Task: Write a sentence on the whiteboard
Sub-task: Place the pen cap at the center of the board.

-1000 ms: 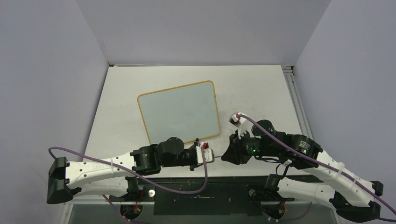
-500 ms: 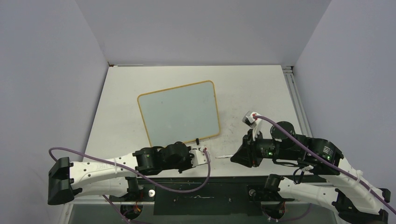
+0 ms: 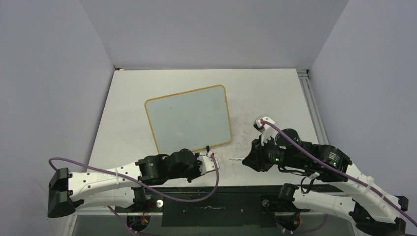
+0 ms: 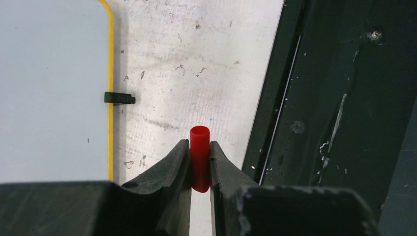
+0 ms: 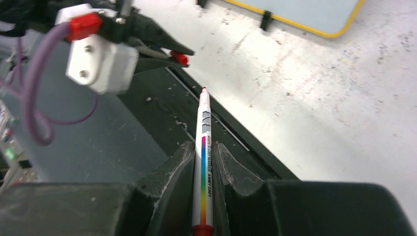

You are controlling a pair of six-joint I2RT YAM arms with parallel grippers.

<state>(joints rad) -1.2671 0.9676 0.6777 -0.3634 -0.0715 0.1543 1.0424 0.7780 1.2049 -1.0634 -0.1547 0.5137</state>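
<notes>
The whiteboard [image 3: 189, 118], pale grey with a yellow-orange frame, lies on the table left of centre and is blank; no sentence shows on it. Its edge and a black clip foot [image 4: 119, 98] show in the left wrist view [image 4: 49, 88]. My left gripper [image 3: 212, 158] is shut on a red marker cap [image 4: 199, 157] just below the board's near right corner. My right gripper [image 3: 248, 160] is shut on a white marker [image 5: 203, 157] with a rainbow stripe, uncapped, its red tip [image 5: 204, 89] pointing at the left gripper [image 5: 169, 51] a short way off.
The scuffed white tabletop [image 3: 275, 93] runs to grey walls at the back and sides. A dark metal rail [image 3: 211, 189] lines the near edge under both grippers. A purple cable [image 3: 216, 182] loops from the left wrist.
The two grippers were together one second ago. The right gripper pulled the marker out to the right, away from the cap held in the left, then edged back towards the left.
</notes>
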